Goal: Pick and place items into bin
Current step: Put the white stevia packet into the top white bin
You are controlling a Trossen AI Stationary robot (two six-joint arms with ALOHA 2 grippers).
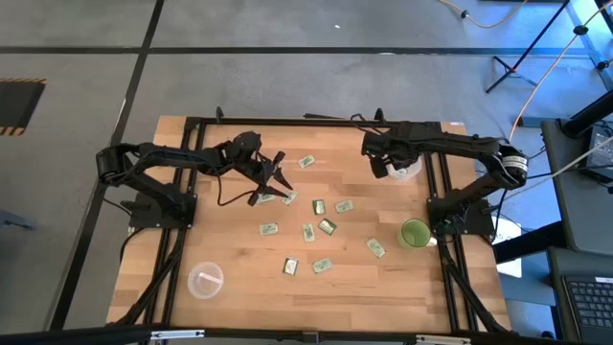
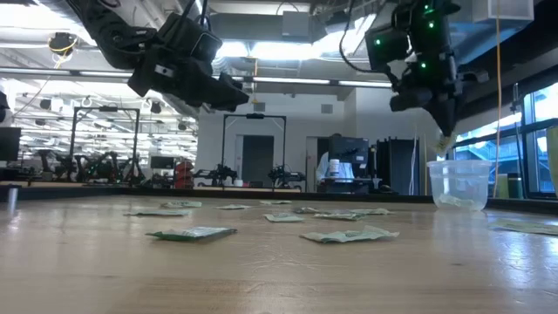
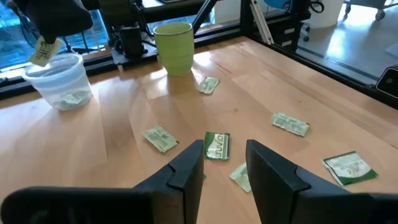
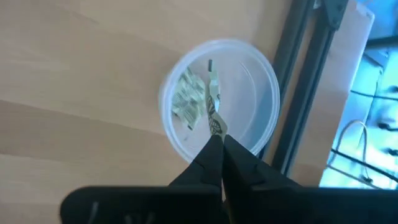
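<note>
I'm holding a packet (image 4: 213, 106) pinched in the right gripper (image 4: 219, 138) over the bin (image 4: 261, 93); left gripper (image 3: 224, 163) is hanging apart above packets.

overhead, table-level, two wrist views, shared table (image 1: 239, 278)

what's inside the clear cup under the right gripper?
One pale green packet lies on the bottom of the clear cup. The right gripper, shut on another packet, hangs above it; that packet hides part of the bottom.
</note>
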